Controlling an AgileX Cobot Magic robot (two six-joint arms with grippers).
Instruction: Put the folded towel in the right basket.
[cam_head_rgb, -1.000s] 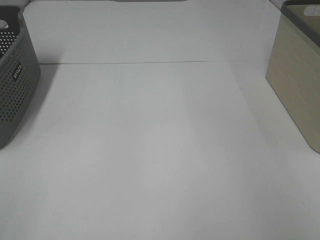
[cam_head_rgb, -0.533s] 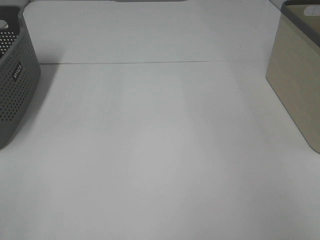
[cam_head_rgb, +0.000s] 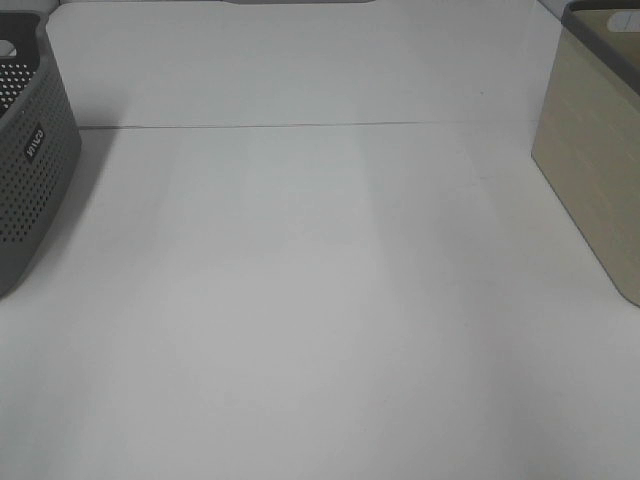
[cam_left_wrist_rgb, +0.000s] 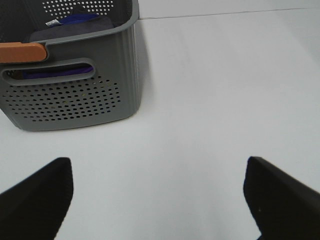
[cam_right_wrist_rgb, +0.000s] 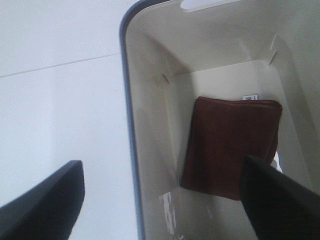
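Observation:
The folded towel (cam_right_wrist_rgb: 229, 146), dark brown with a small white tag, lies flat on the floor of the right basket (cam_right_wrist_rgb: 150, 75), a beige bin with a dark grey rim. In the exterior high view only the basket's outer wall (cam_head_rgb: 590, 150) shows at the right edge, and the towel is hidden there. My right gripper (cam_right_wrist_rgb: 160, 200) is open and empty above the basket's near rim. My left gripper (cam_left_wrist_rgb: 160, 200) is open and empty over the white table, facing the grey perforated basket. Neither gripper shows in the exterior high view.
A grey perforated basket (cam_head_rgb: 30, 160) with a white logo stands at the left edge; in the left wrist view (cam_left_wrist_rgb: 75, 95) it holds purple and grey cloth and something orange. The white table (cam_head_rgb: 320, 300) has a seam line across it.

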